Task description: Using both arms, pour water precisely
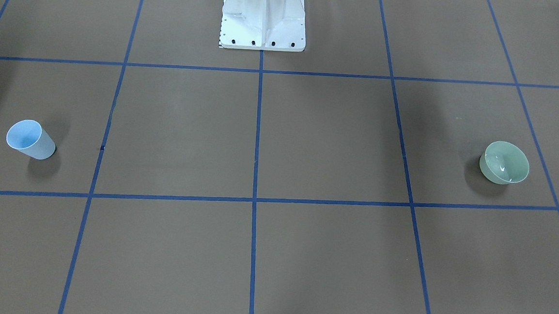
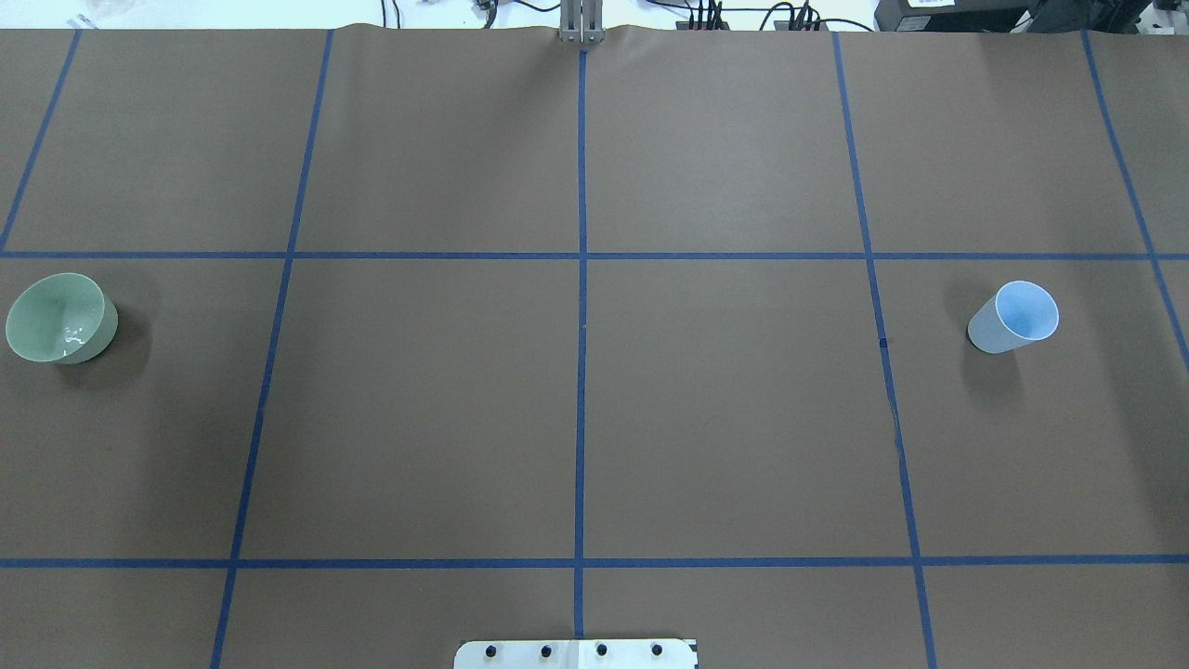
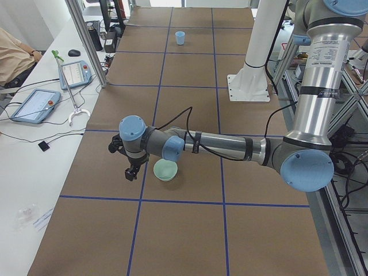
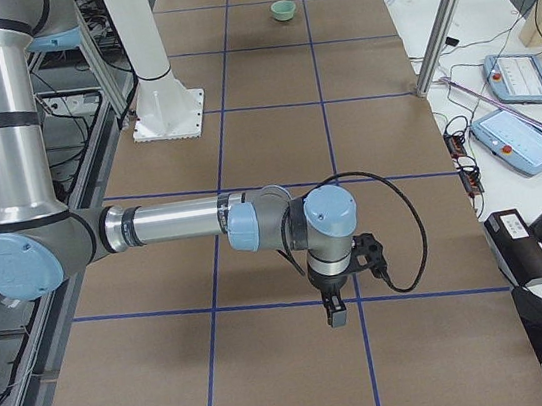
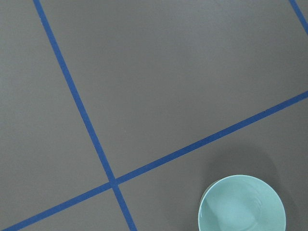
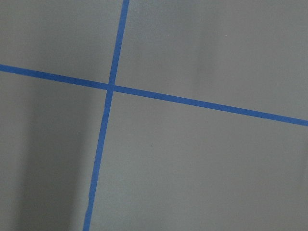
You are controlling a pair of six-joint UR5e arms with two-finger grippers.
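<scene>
On the robot's left end of the table (image 2: 594, 409), the pale green bowl (image 2: 61, 318) stands upright. I see small bright glints low inside it, the only trace of water (image 1: 502, 168) I can make out. The pale blue cup (image 2: 1012, 318) stands upright well apart from it, at the robot's right end; I cannot tell whether it holds any liquid.

The left arm (image 3: 218, 146) stretches out high over the table, and the left gripper (image 3: 132, 171) hangs pointing down near the bowl but well above its height, without touching it. It shows only in the side view, so I cannot tell whether its fingers are apart or together. Its wrist camera looks down mostly on bare table, with the bowl partly in view at the lower edge.

The right arm (image 4: 173, 222) reaches out likewise, and the right gripper (image 4: 335, 310) points down over bare table near a blue tape line (image 4: 265, 303). Its finger state I cannot tell either. The cup does not show in that side view.
</scene>
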